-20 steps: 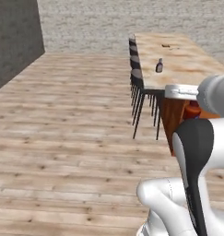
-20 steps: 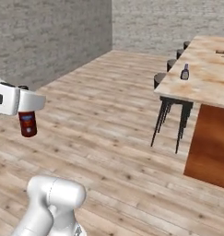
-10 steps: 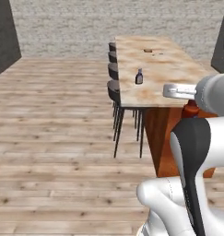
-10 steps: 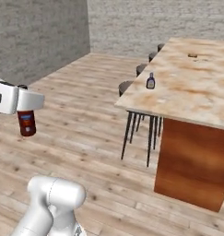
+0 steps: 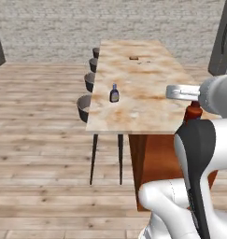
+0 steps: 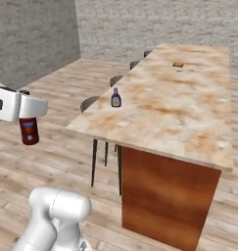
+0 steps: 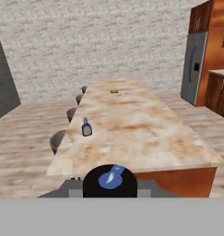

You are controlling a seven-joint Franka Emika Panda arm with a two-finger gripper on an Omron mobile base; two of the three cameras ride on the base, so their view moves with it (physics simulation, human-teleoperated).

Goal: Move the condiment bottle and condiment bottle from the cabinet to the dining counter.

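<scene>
Our gripper [image 6: 28, 112] is gripping the red condiment bottle [image 6: 28, 131] at its neck; it seems light, rigid, perhaps slippery.

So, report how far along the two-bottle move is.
Done: one condiment bottle stands on the dining counter, near its stool-side edge. In hand: the gripper is shut on a red condiment bottle, held short of the counter's near end. Left: setting that bottle on the counter.
</scene>
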